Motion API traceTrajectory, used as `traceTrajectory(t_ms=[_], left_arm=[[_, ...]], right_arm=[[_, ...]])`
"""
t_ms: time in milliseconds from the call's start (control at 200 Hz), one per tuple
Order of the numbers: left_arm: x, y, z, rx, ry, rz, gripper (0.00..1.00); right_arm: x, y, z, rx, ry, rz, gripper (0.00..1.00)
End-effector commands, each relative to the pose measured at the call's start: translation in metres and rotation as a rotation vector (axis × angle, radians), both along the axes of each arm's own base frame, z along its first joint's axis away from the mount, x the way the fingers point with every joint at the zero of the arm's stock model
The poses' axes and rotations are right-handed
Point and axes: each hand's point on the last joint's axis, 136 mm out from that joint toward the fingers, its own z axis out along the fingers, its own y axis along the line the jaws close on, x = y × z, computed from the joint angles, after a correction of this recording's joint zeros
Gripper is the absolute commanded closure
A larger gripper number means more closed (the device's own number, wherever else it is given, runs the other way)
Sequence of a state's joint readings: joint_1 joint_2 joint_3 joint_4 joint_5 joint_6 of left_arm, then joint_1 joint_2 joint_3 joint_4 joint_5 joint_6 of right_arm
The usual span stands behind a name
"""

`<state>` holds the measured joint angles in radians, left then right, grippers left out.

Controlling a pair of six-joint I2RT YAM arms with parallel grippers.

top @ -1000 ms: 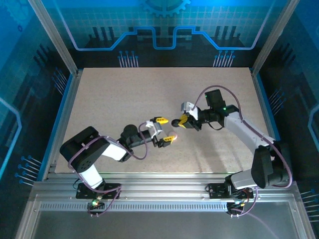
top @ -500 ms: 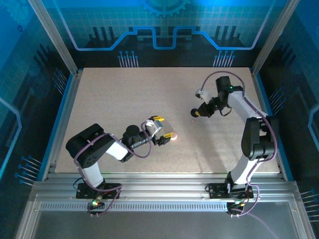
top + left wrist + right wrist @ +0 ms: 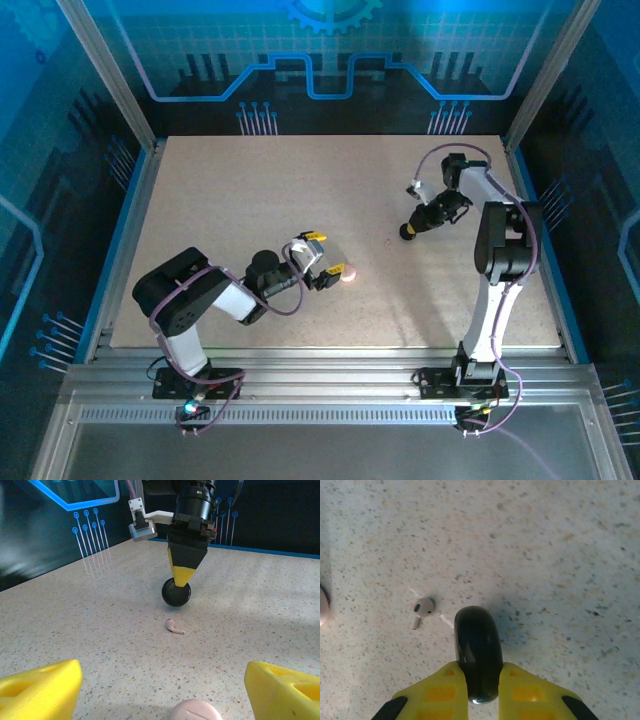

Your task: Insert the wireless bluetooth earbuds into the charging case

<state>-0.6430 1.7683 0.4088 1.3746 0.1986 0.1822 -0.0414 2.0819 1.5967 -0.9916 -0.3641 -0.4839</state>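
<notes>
A pale whitish earbud (image 3: 174, 626) lies alone on the speckled table, also seen as the small earbud (image 3: 422, 609) just left of the right fingers. My right gripper (image 3: 481, 671) is shut on a black round disc (image 3: 477, 652), held on edge low over the table. From the left wrist view the black disc (image 3: 176, 592) hangs just behind the earbud under the right gripper (image 3: 182, 572). My left gripper (image 3: 162, 680) stands open, with a pink round disc (image 3: 196, 711) on the table between its fingers. The black earbud is out of view.
From above, the left gripper (image 3: 321, 262) and pink disc (image 3: 348, 271) sit near the table's middle front. The right gripper (image 3: 413, 228) with the black disc (image 3: 407, 234) is at the right, its arm folded near the right blue rail (image 3: 540, 230).
The right arm has swung back and to the right, carrying the black disc away from the left gripper. The left gripper has shifted only slightly; the pink disc stays beside it.
</notes>
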Motion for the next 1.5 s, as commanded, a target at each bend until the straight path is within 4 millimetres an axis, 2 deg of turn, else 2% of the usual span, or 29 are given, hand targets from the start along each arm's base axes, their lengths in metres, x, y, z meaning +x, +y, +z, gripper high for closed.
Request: traceTrajectory(t_ms=[0, 380, 625, 785, 1041, 1246, 1366, 1496], left_arm=[[0.001, 0.001, 0.002, -0.019, 0.001, -0.005, 0.15], [0.000, -0.004, 0.004, -0.038, 0.013, -0.030, 0.16], [-0.001, -0.005, 0.007, -0.044, 0.010, -0.040, 0.18], [-0.002, -0.003, 0.009, -0.048, 0.008, -0.035, 0.18], [-0.003, -0.002, 0.005, -0.053, 0.032, -0.030, 0.18], [-0.003, 0.003, 0.005, -0.067, 0.057, -0.006, 0.18], [-0.002, 0.008, 0.007, -0.095, 0.085, 0.022, 0.18], [-0.002, 0.015, 0.010, -0.147, 0.142, 0.061, 0.19]], right_arm=[[-0.003, -0.011, 0.001, 0.006, 0.071, -0.059, 0.85], [-0.010, -0.024, -0.012, 0.003, 0.146, -0.101, 0.82], [-0.006, -0.031, -0.010, -0.013, 0.128, -0.132, 0.65], [-0.005, -0.035, -0.008, -0.040, 0.119, -0.139, 0.59], [-0.005, -0.039, -0.003, -0.063, 0.086, -0.152, 0.56], [-0.002, -0.041, 0.011, -0.075, 0.032, -0.177, 0.55], [-0.001, -0.037, 0.032, -0.078, -0.012, -0.203, 0.53], [-0.012, -0.024, 0.055, -0.131, -0.075, -0.183, 0.51]])
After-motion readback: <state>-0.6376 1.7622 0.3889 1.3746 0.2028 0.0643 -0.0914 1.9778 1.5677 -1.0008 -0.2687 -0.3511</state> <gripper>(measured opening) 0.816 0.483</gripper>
